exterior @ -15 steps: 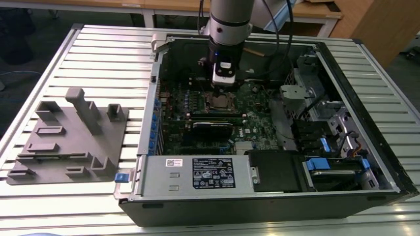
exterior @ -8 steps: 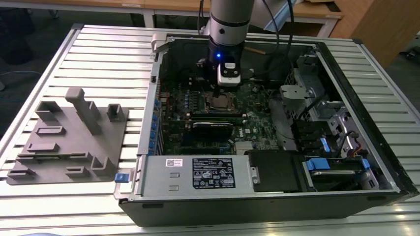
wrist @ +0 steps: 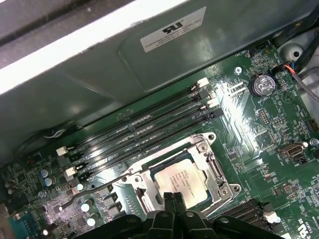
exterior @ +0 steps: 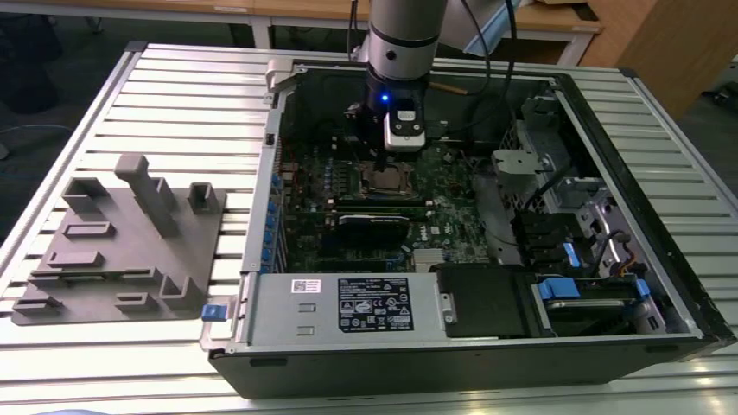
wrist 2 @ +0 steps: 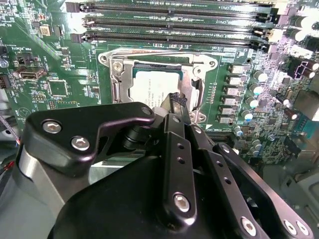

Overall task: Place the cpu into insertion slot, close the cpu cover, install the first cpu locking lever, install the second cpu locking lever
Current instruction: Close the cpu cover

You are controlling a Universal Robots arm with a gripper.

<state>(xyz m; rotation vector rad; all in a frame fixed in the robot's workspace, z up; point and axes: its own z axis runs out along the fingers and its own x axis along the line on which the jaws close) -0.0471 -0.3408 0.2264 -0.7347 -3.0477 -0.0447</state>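
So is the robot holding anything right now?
Nothing that I can see. The tool is shut, with its tips right by the cpu.

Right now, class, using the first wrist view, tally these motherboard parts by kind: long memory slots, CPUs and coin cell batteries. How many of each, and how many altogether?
long black memory slots: 4
CPU: 1
coin cell battery: 1
Total: 6
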